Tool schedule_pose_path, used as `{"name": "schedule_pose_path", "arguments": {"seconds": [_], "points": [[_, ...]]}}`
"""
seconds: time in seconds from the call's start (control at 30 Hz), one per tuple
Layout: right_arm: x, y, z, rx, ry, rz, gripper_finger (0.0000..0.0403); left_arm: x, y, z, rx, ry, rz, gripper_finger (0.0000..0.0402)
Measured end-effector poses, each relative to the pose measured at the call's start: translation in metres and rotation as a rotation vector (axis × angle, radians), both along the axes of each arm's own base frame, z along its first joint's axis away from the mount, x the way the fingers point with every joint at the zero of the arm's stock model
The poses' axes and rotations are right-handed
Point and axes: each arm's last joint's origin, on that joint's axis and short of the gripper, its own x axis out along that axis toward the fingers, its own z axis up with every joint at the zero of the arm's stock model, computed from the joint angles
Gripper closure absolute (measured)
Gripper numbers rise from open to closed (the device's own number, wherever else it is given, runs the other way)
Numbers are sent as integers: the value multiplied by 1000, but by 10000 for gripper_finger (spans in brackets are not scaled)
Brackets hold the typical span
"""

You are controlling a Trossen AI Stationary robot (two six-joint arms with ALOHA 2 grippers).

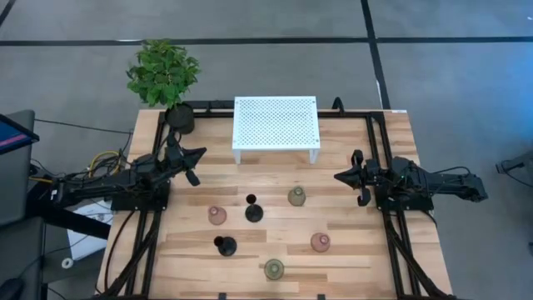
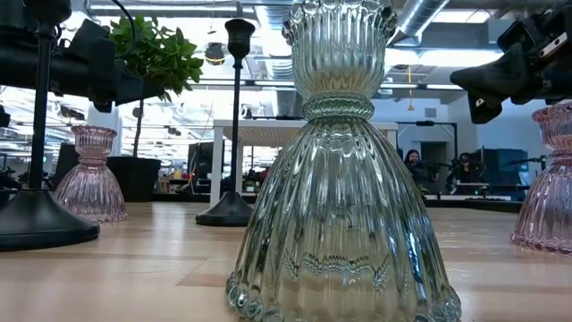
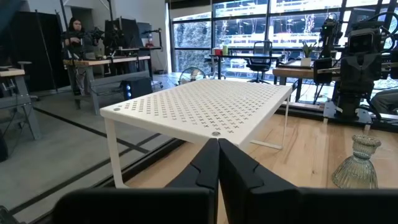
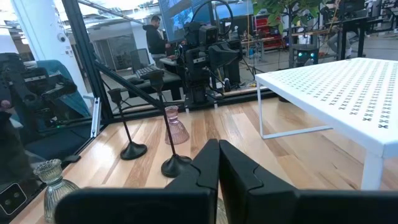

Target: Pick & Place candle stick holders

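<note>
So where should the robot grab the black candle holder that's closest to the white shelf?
Probably by its thin stem, coming straight down from above. The black holder stands upright on a wide round base too flat to pinch, while the stem fits between fingers. The left gripper looks nearer, and its fingers are shut, so they must open first.

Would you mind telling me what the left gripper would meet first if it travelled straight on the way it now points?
Most likely the white perforated shelf: the left gripper, fingers shut, aims at its near edge. Depth is unclear, so it might slip just under the top.

Pink (image 1: 217, 216), olive-green (image 1: 297, 197) and black holders (image 1: 254, 212); white perforated shelf (image 1: 276, 122).
</note>
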Motion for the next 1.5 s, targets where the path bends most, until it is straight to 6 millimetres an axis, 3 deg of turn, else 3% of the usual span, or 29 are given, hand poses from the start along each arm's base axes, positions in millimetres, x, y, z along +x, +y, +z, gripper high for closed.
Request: {"name": "schedule_pose_path", "arguments": {"seconds": [1.0,1.27,1.5], "points": [[0,0,0,0,0,0,403,0,0,0,-2,-1,-1,396],[0,0,0,0,0,0,403,0,0,1,-340,-223,-83,396],[0,-1,0,0,0,-26,403,0,0,1,-368,-242,-90,396]]}}
